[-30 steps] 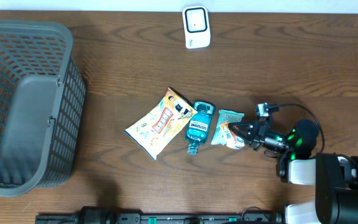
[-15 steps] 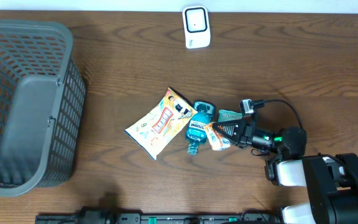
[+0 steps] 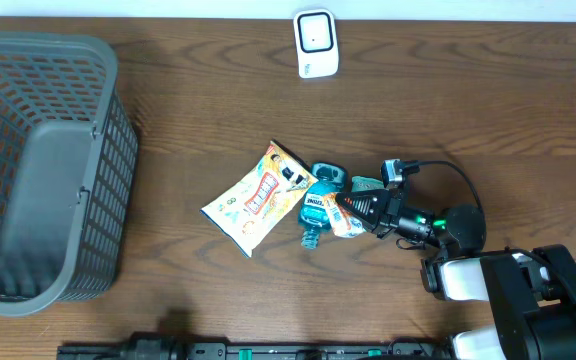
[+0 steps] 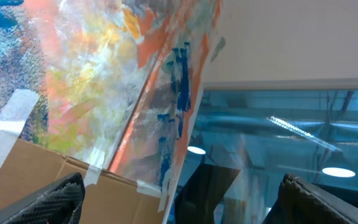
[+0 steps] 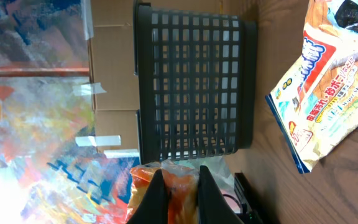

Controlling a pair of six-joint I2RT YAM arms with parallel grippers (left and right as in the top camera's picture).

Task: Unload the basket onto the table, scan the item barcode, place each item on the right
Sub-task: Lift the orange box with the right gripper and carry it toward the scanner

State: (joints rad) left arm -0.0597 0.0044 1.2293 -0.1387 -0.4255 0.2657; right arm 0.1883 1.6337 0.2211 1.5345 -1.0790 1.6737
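1. The right hand [image 3: 360,208] is clamped on a small orange snack packet [image 3: 344,220], with its fingers [image 5: 156,194] pinched tight on one end.
2. Just past the fingertips, a blue mouthwash bottle [image 3: 318,205] lies on the table below the raised packet. A larger yellow snack bag [image 3: 256,195] lies right behind the bottle.
3. Far ahead of the hand, a grey basket [image 3: 48,170] stands at the end of the tabletop [image 3: 468,120].
4. The white scanner [image 3: 316,43] stands well away from the hand, at the far edge.
5. The left hand [image 4: 182,180] has its fingers spread wide apart and holds nothing.

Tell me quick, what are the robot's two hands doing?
Left gripper: open, holding nothing.
Right gripper: shut on the orange snack packet.
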